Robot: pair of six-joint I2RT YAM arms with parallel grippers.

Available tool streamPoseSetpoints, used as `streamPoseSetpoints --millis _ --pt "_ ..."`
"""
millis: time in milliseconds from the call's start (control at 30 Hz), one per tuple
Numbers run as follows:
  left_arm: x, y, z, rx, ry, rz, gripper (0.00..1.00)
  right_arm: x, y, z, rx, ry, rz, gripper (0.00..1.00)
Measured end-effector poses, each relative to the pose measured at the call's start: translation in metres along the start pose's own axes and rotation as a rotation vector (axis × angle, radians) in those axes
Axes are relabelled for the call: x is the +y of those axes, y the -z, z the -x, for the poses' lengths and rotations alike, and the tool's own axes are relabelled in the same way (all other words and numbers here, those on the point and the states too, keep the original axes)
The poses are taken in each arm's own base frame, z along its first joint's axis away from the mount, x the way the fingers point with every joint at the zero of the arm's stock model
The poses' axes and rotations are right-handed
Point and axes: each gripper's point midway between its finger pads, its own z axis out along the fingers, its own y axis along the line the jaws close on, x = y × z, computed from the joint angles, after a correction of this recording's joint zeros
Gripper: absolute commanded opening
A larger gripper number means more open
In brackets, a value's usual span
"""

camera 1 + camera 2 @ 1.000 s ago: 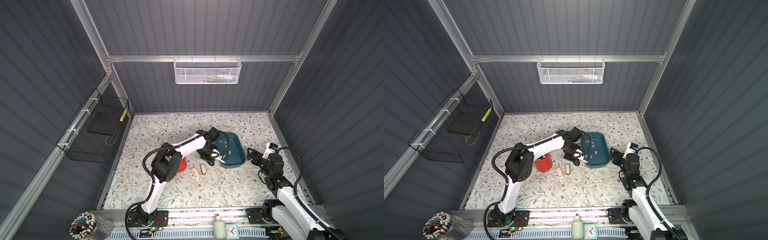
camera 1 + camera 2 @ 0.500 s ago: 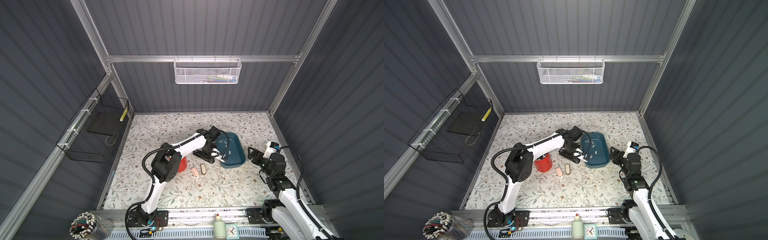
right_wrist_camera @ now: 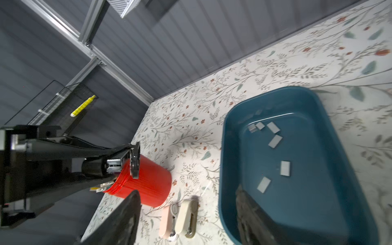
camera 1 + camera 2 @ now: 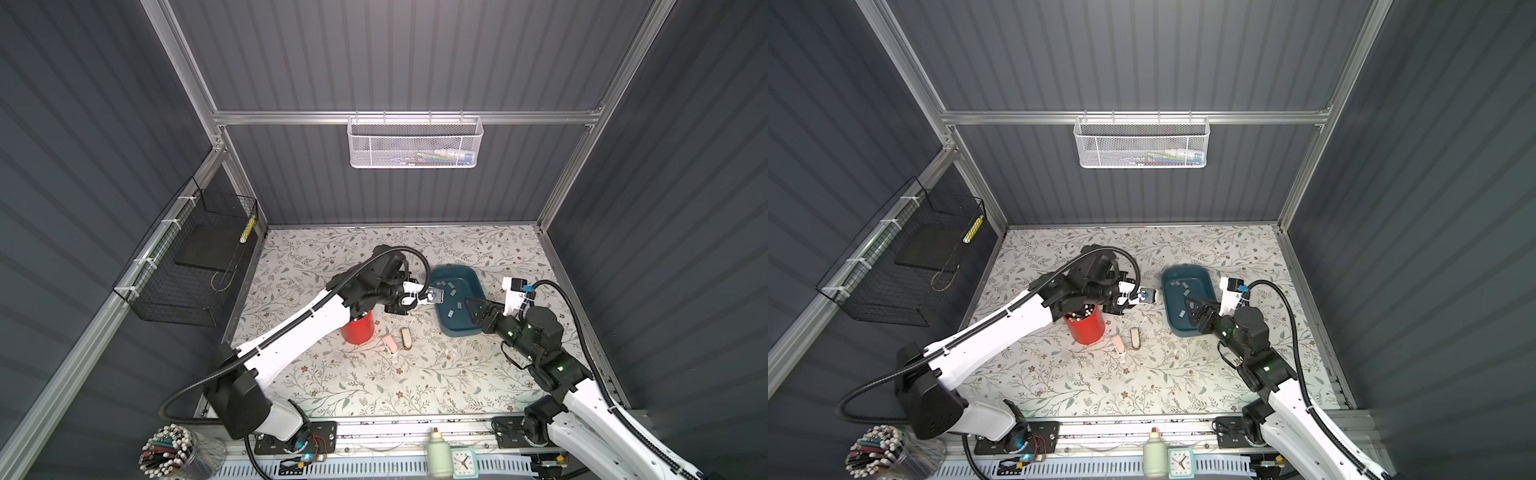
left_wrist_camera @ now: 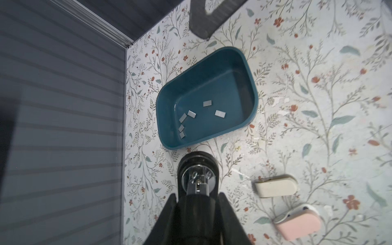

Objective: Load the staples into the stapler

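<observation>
The left jaws had clamped the stapler (image 5: 198,176) and lifted it off the desk (image 5: 297,127) beside the tray (image 5: 222,84), while the right jaws, open but narrowing, had come over the staples (image 3: 275,141) lying loose inside, likely to pick one.

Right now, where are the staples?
The staples lie scattered inside the blue tray, right of centre in both top views, between the red cup on its left and the right pincer hovering at its near rim.

Legible text, labels, numbers: none from where I stand | small clock (image 4: 462,462): dial figures too small to read | hanging white mesh basket (image 4: 374,145): contents too blurred to read
</observation>
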Motion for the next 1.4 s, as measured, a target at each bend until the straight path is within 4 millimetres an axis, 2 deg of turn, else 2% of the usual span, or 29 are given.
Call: streamPoseSetpoints --millis 200,367,500,633,967,1133,1233,1400 --pt "-0.029 0.002 0.001 -0.111 0.095 -0.01 0.0 0.043 -0.001 -0.014 0.051 -0.022 0.16 0.64" --pt "-0.024 0.0 0.01 -0.175 0.125 0.016 0.0 0.062 -0.006 -0.038 0.121 -0.023 0.209 0.6" --pt "-0.016 0.002 0.02 -0.222 0.134 0.04 0.0 0.054 -0.016 -0.05 0.145 -0.031 0.158 0.57" --pt "-0.016 0.003 0.027 -0.253 0.138 0.026 0.0 0.044 -0.026 -0.055 0.152 -0.035 0.111 0.54" --pt "-0.027 0.002 0.039 -0.316 0.134 -0.036 0.0 0.049 -0.034 -0.051 0.142 -0.034 0.115 0.48" --pt "-0.03 0.0 0.041 -0.327 0.133 -0.054 0.0 0.051 -0.037 -0.05 0.139 -0.048 0.111 0.39" --pt "-0.029 -0.003 0.041 -0.329 0.135 -0.06 0.0 0.051 -0.041 -0.052 0.147 -0.063 0.106 0.29" --pt "-0.023 -0.011 0.043 -0.329 0.152 -0.062 0.0 0.05 -0.044 -0.052 0.141 -0.099 0.098 0.01"
